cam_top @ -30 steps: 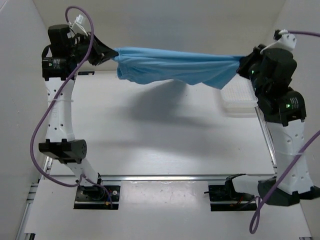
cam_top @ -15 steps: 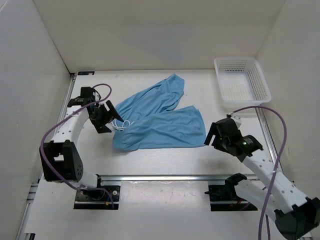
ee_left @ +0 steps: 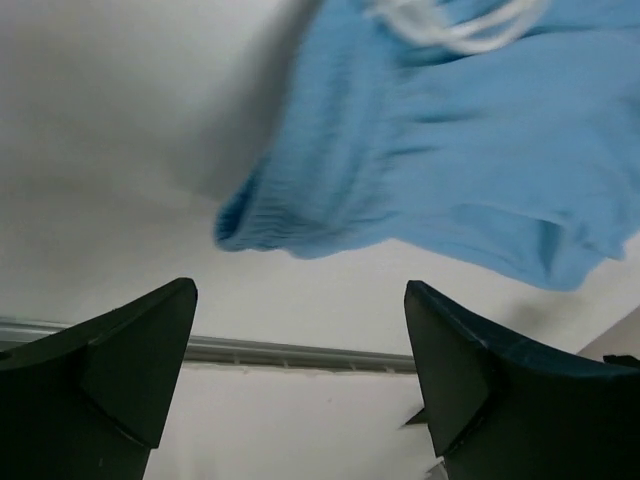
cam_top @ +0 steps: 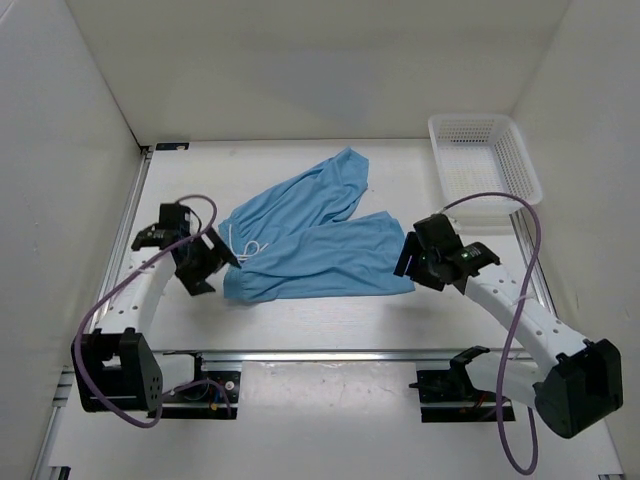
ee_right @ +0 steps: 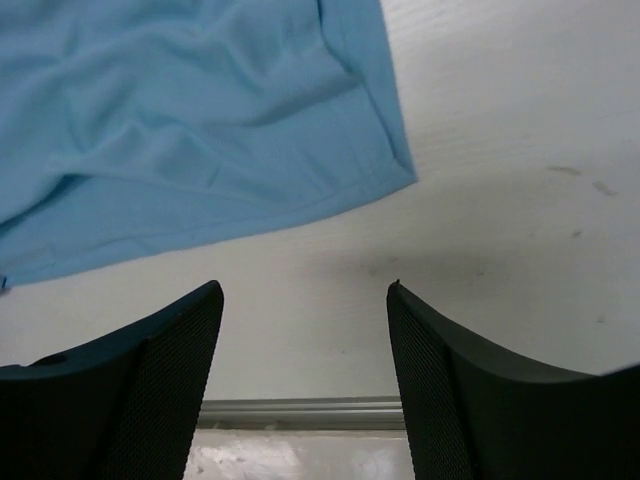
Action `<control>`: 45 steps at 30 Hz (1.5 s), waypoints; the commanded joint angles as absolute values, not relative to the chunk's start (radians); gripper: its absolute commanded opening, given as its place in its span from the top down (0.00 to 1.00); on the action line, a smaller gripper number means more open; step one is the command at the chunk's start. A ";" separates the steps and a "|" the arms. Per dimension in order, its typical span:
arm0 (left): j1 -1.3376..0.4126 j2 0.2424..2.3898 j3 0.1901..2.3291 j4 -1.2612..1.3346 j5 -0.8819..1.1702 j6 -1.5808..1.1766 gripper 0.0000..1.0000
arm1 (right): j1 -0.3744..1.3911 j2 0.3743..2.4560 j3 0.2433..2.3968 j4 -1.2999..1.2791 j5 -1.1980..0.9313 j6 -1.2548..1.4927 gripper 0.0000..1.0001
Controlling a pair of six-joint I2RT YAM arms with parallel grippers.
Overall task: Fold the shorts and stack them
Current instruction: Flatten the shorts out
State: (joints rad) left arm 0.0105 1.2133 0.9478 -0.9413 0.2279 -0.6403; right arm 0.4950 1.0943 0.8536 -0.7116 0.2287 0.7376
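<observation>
The light sky-blue shorts [cam_top: 315,245] lie spread on the table, waist to the left with the white drawstring [cam_top: 245,246] showing. One leg points to the back, the other to the right. My left gripper [cam_top: 207,262] is open just left of the waistband, holding nothing. The left wrist view has the gathered waist [ee_left: 300,210] beyond the spread fingers [ee_left: 130,360]. My right gripper [cam_top: 408,258] is open at the right leg's hem. The hem corner [ee_right: 395,170] lies just ahead of the gripper [ee_right: 303,290], apart from it.
A white mesh basket [cam_top: 485,160] stands at the back right corner. A metal rail [cam_top: 330,355] runs along the near table edge, in front of the arm bases. White walls close in the left, back and right sides.
A second ago both grippers held the shorts stretched in the air. Both have let go, and the shorts now lie on the table with each gripper low beside them.
</observation>
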 commanded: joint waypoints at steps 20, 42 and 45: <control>-0.025 1.499 0.860 -0.663 0.164 -0.750 0.89 | 0.353 1.523 0.787 -0.338 -0.021 0.733 0.49; -0.003 1.209 0.809 -0.856 0.178 -0.718 0.37 | 0.426 0.973 0.600 -0.704 0.089 0.831 0.78; -0.003 1.224 0.895 -0.922 0.154 -0.675 0.00 | 0.457 0.962 0.641 -0.748 0.167 0.844 0.50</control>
State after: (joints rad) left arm -0.0082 1.2446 0.8219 -0.8860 0.1719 -0.7094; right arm 0.4343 0.9787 0.6106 -0.6788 0.0834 0.8188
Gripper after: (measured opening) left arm 0.973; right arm 0.453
